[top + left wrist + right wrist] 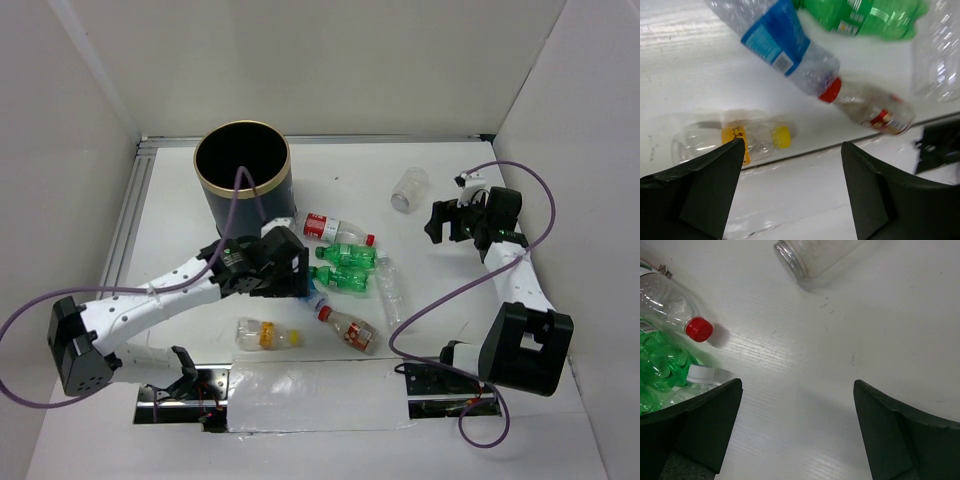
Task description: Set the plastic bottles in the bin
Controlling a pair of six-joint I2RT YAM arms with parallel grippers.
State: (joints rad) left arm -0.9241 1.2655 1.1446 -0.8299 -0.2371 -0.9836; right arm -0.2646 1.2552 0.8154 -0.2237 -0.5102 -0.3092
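The dark bin [270,205] with a gold rim stands at the back left. Several plastic bottles lie in a cluster to its right: a red-labelled one [335,229], two green ones [348,254], a plain clear one [390,290], another red-labelled one [348,328] and a yellow-labelled one [267,334]. My left gripper [290,275] hangs open over the cluster's left side, nothing between its fingers. Its wrist view shows a blue-labelled bottle [775,35] just ahead and the yellow-labelled bottle [740,140]. My right gripper [435,223] is open and empty, near a clear jar with a silver lid.
White walls enclose the table on three sides, with a metal rail [125,215] along the left edge. A sheet of clear plastic [300,395] lies at the near edge between the arm bases. Purple cables loop from both arms; the left one crosses the bin's front.
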